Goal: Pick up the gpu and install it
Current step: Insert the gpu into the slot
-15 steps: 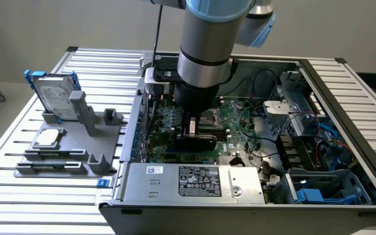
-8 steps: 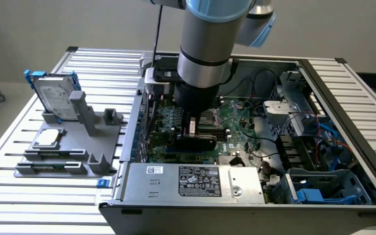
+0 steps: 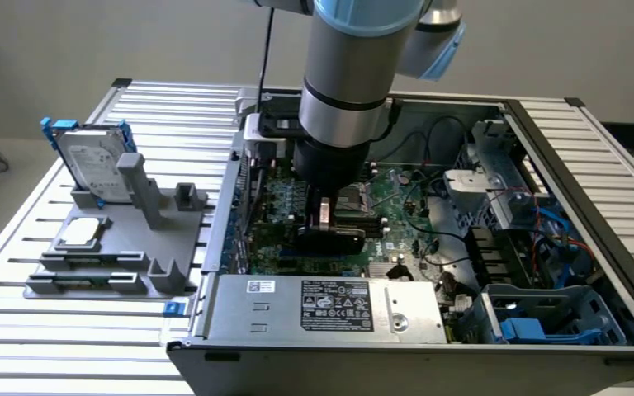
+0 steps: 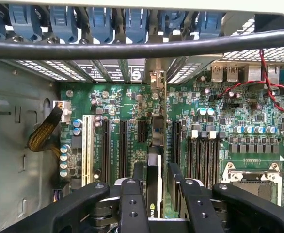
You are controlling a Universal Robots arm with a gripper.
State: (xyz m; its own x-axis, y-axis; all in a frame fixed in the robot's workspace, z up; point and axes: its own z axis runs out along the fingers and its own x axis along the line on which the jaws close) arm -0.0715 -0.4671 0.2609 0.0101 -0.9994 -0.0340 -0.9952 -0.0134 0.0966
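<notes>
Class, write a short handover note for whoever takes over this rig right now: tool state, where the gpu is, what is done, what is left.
The tool is open, its fingers either side of the gpu, with a slim gap on one side.
The gpu stands edge-on in a motherboard slot inside the computer case.
Done: gpu picked up and set in the slot.
Left: tool not yet clear of the card; full seating cannot be confirmed.

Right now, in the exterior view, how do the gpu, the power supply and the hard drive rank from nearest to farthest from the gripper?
1. gpu: at the gripper, inside the case.
2. power supply: in the case, toward the camera.
3. hard drive: upright on the stand, exterior view's left.
</notes>
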